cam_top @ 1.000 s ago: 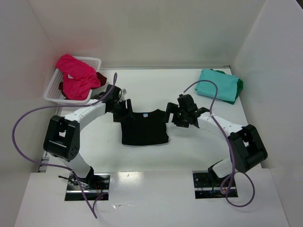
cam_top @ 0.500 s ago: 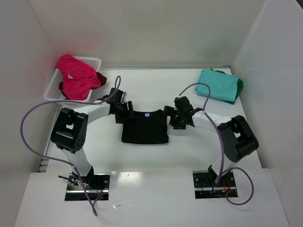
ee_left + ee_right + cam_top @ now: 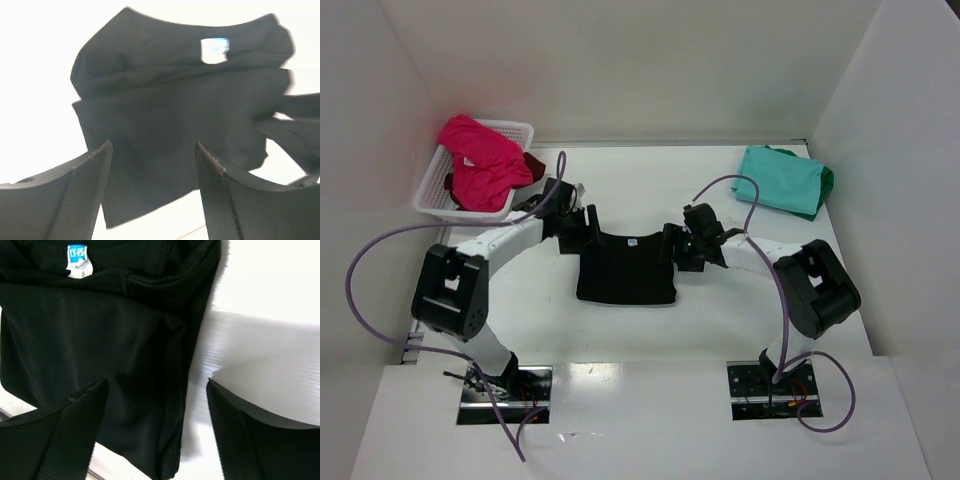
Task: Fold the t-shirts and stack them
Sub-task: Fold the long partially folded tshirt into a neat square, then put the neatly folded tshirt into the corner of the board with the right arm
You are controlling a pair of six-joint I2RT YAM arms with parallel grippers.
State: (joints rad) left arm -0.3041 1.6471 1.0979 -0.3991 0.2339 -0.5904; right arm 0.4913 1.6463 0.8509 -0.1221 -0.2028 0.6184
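A black t-shirt (image 3: 625, 268) with a light-blue neck label (image 3: 631, 241) lies partly folded on the table's middle. My left gripper (image 3: 586, 228) is open at its upper left corner; in the left wrist view (image 3: 152, 150) the black cloth (image 3: 170, 105) lies beyond the spread fingers. My right gripper (image 3: 676, 248) is open at the shirt's right edge; in the right wrist view (image 3: 157, 385) its fingers straddle that edge (image 3: 125, 365). A folded teal t-shirt (image 3: 782, 179) lies on a green one (image 3: 827, 181) at the back right. Magenta-pink (image 3: 480, 163) and dark red (image 3: 533, 164) t-shirts sit in the basket.
A white lattice basket (image 3: 433, 190) stands at the back left. White walls enclose the table on the left, back and right. Purple cables loop from both arms.
The right gripper has lowered at the shirt's right edge. The left arm shifted back and forth at the shirt's upper left corner. The sleeves are now folded in.
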